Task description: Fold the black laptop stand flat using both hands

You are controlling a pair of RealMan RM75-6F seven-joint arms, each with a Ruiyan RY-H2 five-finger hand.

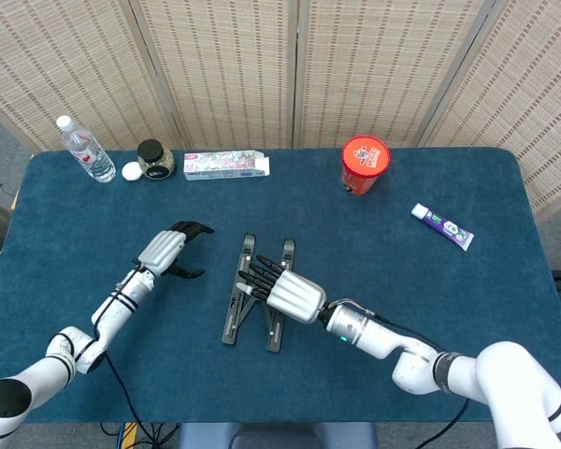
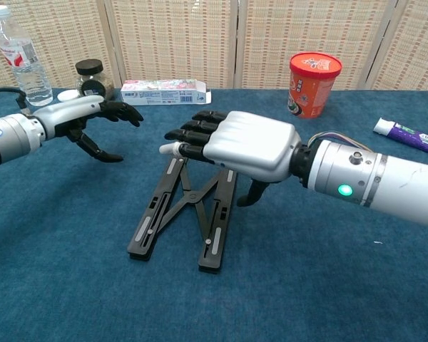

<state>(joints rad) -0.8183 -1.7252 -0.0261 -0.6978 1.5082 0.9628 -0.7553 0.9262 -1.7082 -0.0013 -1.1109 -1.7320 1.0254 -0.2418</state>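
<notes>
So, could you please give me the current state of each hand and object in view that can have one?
laptop stand: lying low on the table, rails roughly parallel
left hand: open, clear of the stand
right hand: open, hovering over the stand
water bottle: upright, capped
jar: upright, white lid beside it
red cup: upright, lidded
toothpaste tube: lying flat

The laptop stand (image 1: 258,292) lies on the table (image 1: 430,309) near its middle. The right robot hand (image 1: 285,289) hangs over the stand's right part, seemingly just above it. The left robot hand (image 1: 168,251) is well apart to the stand's left. Along the far edge, left to right: water bottle (image 1: 84,150), jar (image 1: 154,158), box (image 1: 226,165), cup (image 1: 364,165). A tube (image 1: 442,225) lies at far right.
</notes>
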